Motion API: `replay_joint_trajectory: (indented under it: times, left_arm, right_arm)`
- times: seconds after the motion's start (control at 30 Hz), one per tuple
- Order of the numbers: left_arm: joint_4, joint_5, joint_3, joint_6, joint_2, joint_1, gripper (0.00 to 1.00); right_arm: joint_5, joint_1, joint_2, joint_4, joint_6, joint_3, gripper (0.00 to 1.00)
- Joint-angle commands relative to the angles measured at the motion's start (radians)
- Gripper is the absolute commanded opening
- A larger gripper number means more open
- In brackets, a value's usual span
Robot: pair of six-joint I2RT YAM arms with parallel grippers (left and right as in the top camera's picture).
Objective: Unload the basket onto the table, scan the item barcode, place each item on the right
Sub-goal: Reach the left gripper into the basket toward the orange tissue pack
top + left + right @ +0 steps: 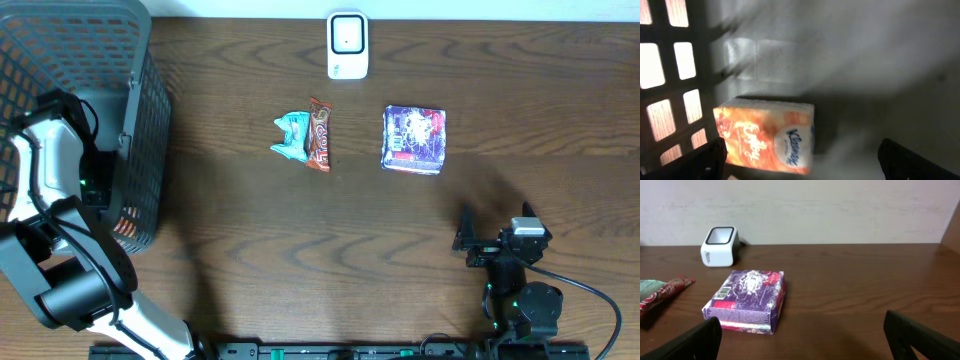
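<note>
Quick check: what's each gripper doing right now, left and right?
Left gripper: open, gripping nothing, over the tissue pack lying in the basket.
Right gripper: open, holding nothing.

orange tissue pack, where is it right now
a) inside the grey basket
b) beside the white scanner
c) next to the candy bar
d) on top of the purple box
a, the left wrist view shows the orange tissue pack lying on the floor of the basket, next to its lattice wall.
</note>
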Motion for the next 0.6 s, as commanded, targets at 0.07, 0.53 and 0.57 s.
replay_joint_trajectory:
  times: [0.07,0.53,0.57]
  left_arm:
    - [0.072,-0.025,-0.088,-0.007,0.006,0.002,0.92]
    - [0.178,-0.024,-0.161,0.073,0.006,0.002,0.38]
    - [0.178,-0.024,-0.161,0.080,0.006,0.002,0.30]
  right_arm:
    - [0.002,0.008,-0.004,-0.001,-0.004,-0.003,0.99]
    - [0.002,0.008,-0.004,-0.002,-0.004,-0.003,0.99]
    - [0.002,0.008,-0.004,-0.001,-0.004,-0.003,0.99]
